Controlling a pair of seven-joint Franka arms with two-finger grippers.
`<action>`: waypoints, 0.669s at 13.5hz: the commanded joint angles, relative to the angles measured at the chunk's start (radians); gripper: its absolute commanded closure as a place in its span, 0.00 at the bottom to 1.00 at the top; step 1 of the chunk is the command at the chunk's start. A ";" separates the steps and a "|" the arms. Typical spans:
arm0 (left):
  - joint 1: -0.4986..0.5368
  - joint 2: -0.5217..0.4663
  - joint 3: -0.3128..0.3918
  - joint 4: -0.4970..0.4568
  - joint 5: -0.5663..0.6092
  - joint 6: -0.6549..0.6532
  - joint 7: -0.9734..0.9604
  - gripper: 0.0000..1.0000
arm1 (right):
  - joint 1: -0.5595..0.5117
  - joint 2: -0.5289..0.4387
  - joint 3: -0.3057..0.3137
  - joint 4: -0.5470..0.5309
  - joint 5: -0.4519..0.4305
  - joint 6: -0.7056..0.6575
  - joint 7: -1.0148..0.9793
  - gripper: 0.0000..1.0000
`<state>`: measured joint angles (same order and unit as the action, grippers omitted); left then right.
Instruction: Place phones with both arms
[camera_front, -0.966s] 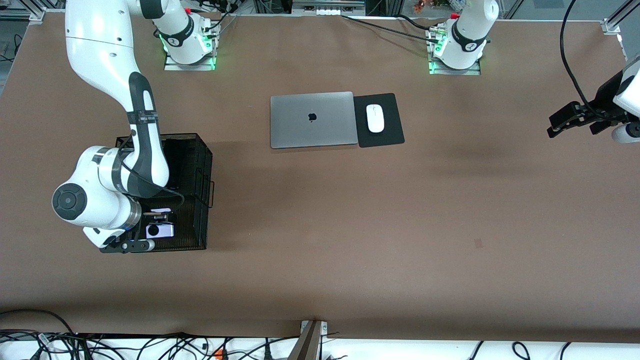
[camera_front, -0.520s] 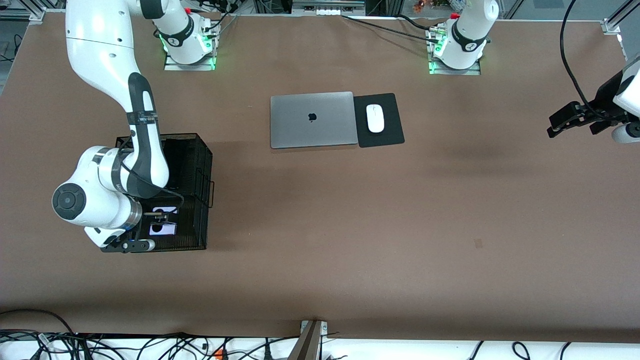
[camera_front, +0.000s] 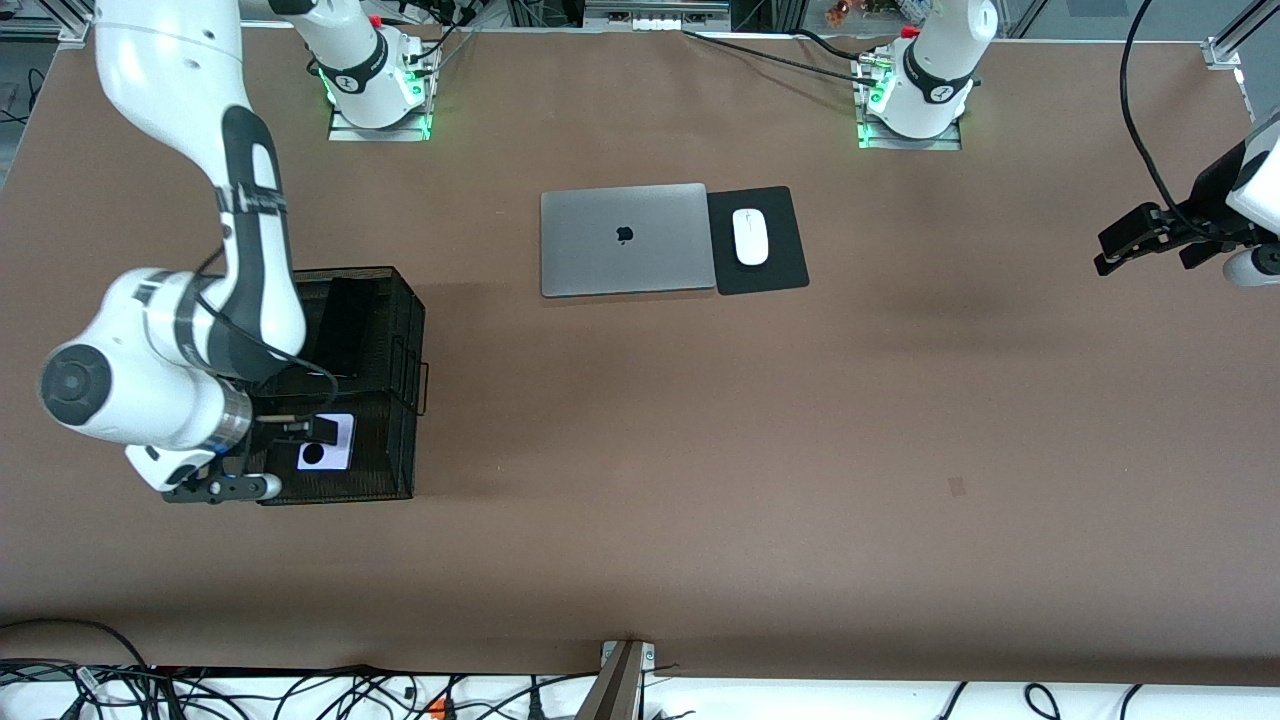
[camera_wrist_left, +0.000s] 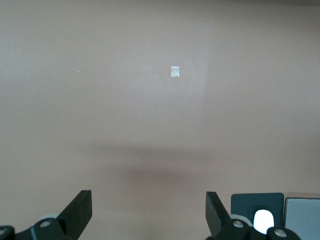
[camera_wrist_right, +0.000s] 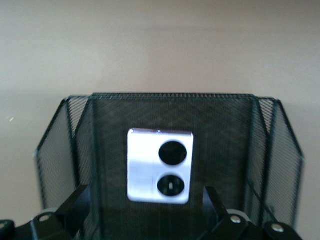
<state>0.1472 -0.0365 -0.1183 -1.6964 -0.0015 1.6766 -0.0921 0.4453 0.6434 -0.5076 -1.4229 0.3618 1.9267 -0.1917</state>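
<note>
Lilac-white phone (camera_front: 326, 442): lies flat in the black mesh basket (camera_front: 400, 330), lenses up, nothing gripping it.
Long black phone (camera_front: 344, 326): leans inside the same basket, farther from the front camera.
Right gripper (camera_wrist_right: 145, 212): fingers spread apart, empty, over the basket's nearer end.
Left gripper (camera_wrist_left: 148, 212): fingers apart, empty, waiting above bare tabletop (camera_front: 700, 450) at its own end.
Laptop (camera_front: 625, 239), mouse (camera_front: 750, 236): mid-tabletop, side by side.

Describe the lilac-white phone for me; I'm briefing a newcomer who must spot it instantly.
Find the black mesh basket at the right arm's end of the table. The lilac-white phone lies flat in its compartment nearer the front camera. Unlike the long black phone in the farther compartment, it is pale, squarish, with two black lenses.
</note>
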 joint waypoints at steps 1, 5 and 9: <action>-0.001 -0.006 0.003 0.006 -0.018 -0.009 0.020 0.00 | 0.009 -0.128 0.003 -0.022 -0.078 -0.133 0.020 0.00; -0.001 -0.006 0.003 0.006 -0.018 -0.009 0.020 0.00 | -0.014 -0.289 0.041 -0.037 -0.197 -0.273 0.052 0.00; -0.001 -0.006 0.003 0.006 -0.018 -0.009 0.020 0.00 | -0.135 -0.404 0.165 -0.072 -0.280 -0.327 0.061 0.00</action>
<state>0.1471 -0.0365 -0.1183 -1.6964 -0.0015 1.6766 -0.0921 0.3824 0.3133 -0.4237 -1.4345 0.1225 1.6041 -0.1495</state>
